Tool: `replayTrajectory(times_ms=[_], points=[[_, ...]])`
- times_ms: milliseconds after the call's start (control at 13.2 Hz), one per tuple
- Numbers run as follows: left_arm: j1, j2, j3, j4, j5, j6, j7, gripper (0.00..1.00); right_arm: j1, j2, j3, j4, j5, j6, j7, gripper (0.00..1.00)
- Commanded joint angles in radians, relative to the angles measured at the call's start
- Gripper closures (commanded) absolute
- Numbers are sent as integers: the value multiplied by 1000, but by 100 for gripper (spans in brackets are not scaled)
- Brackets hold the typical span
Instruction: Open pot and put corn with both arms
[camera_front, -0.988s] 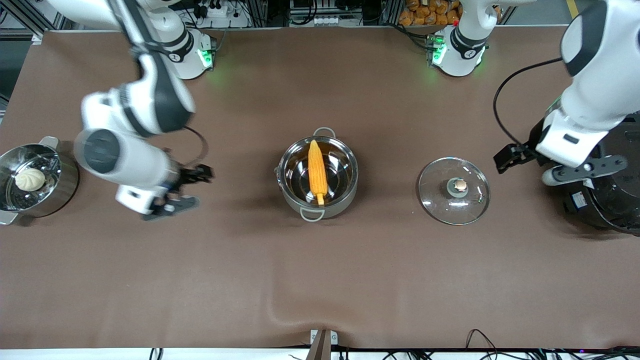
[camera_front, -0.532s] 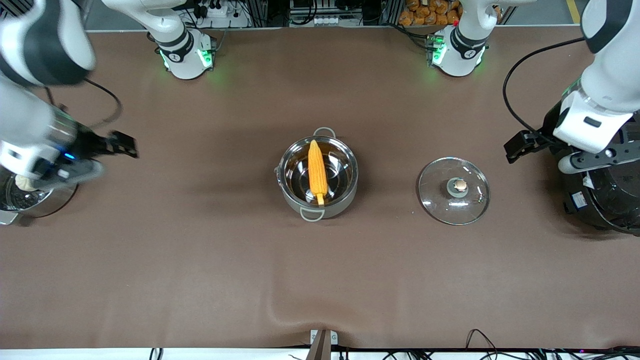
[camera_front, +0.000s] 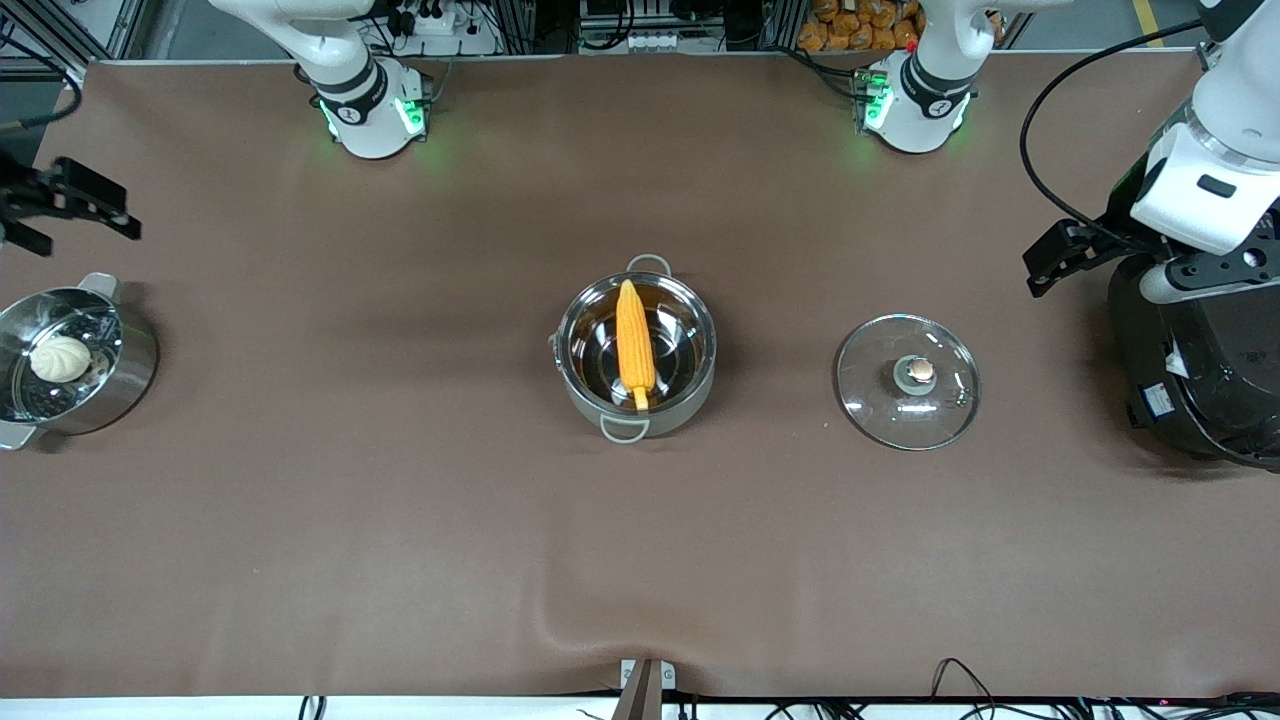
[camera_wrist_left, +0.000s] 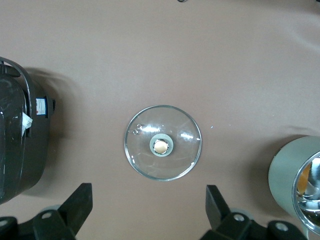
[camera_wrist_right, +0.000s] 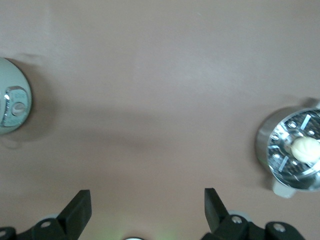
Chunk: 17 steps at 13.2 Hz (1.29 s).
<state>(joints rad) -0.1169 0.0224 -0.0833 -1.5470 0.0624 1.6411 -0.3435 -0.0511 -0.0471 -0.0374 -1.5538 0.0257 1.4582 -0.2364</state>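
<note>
I'm looking down on a long table (camera_front: 300, 520) covered by a brown cloth, which puckers into a soft fold at the edge nearest my front camera. A small metal bracket (camera_front: 645, 685) is clamped at that fold. Black cables (camera_front: 960, 675) trail along the same edge. Past the table's upper edge stand metal frame rails (camera_front: 540, 25), power strips (camera_front: 430, 20) and a crate of orange items (camera_front: 860, 25).
</note>
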Motion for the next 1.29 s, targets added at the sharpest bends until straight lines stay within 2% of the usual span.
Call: replayTrajectory(times_ms=[0, 304, 1216], points=[[-6, -9, -6, 1, -7, -15, 20, 0, -44, 10, 16, 27, -35, -6, 19, 0], [-3, -10, -18, 1, -12, -40, 41, 0, -62, -6, 20, 29, -27, -24, 173, 0], [-4, -4, -4, 21, -10, -124, 99, 0, -29, -7, 28, 63, -38, -56, 160, 0]])
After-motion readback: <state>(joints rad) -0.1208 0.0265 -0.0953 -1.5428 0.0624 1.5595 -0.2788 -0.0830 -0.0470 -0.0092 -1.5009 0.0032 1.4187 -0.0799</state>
